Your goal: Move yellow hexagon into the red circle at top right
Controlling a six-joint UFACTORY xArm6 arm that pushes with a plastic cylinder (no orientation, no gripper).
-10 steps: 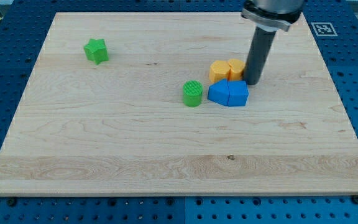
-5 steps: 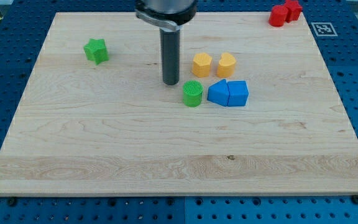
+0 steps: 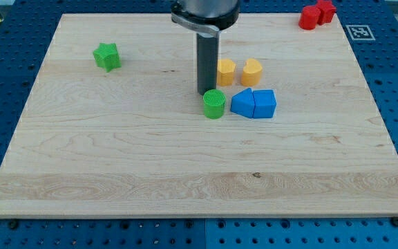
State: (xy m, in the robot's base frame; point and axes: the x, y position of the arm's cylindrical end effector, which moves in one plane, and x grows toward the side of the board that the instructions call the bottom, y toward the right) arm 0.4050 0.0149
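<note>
The yellow hexagon [image 3: 225, 71] stands near the board's middle, partly hidden on its left side by my rod. My tip [image 3: 206, 93] rests just left of the hexagon and just above the green cylinder [image 3: 214, 104]. A yellow heart-like block [image 3: 251, 72] stands right of the hexagon, a small gap apart. The red circle [image 3: 311, 18] sits at the view's top right, touching another red block [image 3: 325, 10].
Two blue blocks [image 3: 253, 103] lie side by side, right of the green cylinder and below the yellow blocks. A green star [image 3: 107, 56] sits at the upper left. The wooden board [image 3: 116, 173] lies on a blue perforated table.
My rod moved from the right of the yellow blocks to their left, then came back right toward the hexagon. The two yellow blocks shifted left and apart.
</note>
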